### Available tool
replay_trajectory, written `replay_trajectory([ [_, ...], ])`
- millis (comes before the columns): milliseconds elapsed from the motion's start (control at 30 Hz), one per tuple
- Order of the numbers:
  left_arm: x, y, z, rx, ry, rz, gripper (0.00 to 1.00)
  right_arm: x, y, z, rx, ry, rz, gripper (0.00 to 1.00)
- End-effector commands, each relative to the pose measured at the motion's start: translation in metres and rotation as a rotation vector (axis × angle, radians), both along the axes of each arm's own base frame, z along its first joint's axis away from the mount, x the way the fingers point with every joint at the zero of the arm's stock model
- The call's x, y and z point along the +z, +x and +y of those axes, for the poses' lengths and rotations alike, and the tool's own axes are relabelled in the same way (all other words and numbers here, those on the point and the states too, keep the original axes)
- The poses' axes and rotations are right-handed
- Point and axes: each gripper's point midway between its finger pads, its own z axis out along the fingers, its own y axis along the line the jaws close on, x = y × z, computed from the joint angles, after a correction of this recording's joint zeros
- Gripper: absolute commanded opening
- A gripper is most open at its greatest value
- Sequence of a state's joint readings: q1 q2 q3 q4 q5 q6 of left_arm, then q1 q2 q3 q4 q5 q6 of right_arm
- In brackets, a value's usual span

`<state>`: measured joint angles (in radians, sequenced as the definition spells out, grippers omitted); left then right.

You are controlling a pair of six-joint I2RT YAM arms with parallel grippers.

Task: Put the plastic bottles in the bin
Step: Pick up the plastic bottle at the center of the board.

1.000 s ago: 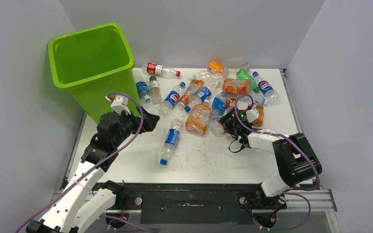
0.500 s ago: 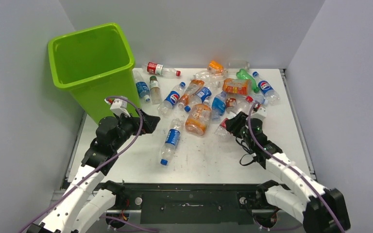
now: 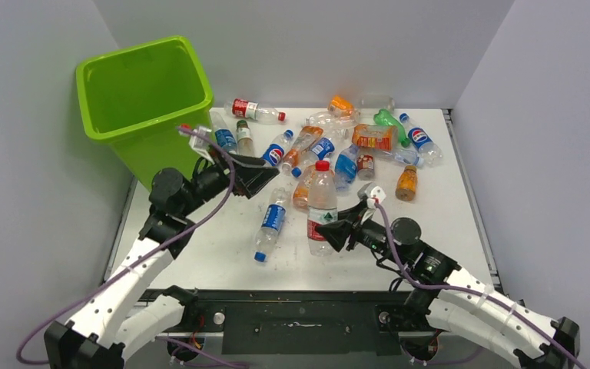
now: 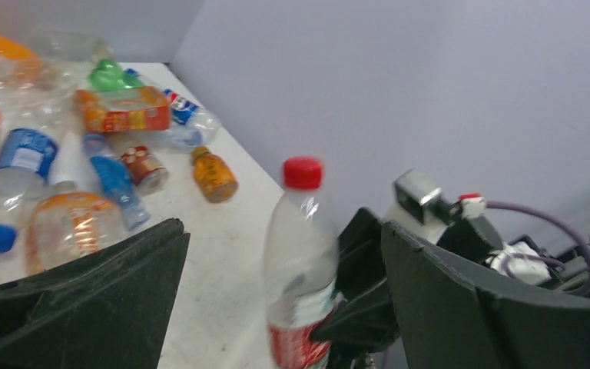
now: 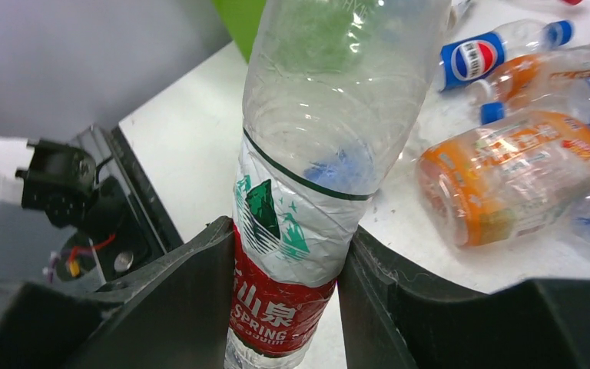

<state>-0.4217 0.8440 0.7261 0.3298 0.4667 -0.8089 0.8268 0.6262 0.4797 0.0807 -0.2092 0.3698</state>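
Observation:
My right gripper [image 3: 330,232] is shut on a clear bottle with a red cap and a red-and-white label [image 3: 322,206], held upright above the table's middle. In the right wrist view the bottle [image 5: 307,223] is clamped between both fingers. My left gripper [image 3: 255,175] is open and empty, left of that bottle and right of the lime-green bin [image 3: 142,108]. In the left wrist view the held bottle [image 4: 301,269] stands between its spread fingers, apart from them. Several plastic bottles [image 3: 353,138] lie in a heap at the back of the table; one with a blue label [image 3: 270,223] lies near the middle.
The bin stands at the table's back left corner. Grey walls close off the back and both sides. An orange crushed bottle [image 5: 515,173] lies right of the held bottle. A small orange bottle [image 3: 406,183] lies at the right.
My right gripper has lifted the red-capped bottle out of the heap and carried it left and toward the front, upright. My left gripper has risen and swung right toward it, staying open.

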Motion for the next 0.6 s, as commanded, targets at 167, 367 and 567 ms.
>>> replay_trajectory([
  [167,0.026,-0.026,-0.083,-0.242,0.256,-0.096,0.96,0.015,-0.023,0.035,0.047,-0.053,-0.134,0.39],
  [367,0.004,-0.013,-0.075,-0.155,0.333,-0.022,1.00,0.018,-0.023,0.035,0.015,-0.050,-0.153,0.37],
  [567,-0.012,-0.012,-0.073,-0.150,0.388,0.025,0.90,0.018,-0.022,0.037,0.003,-0.060,-0.168,0.36],
])
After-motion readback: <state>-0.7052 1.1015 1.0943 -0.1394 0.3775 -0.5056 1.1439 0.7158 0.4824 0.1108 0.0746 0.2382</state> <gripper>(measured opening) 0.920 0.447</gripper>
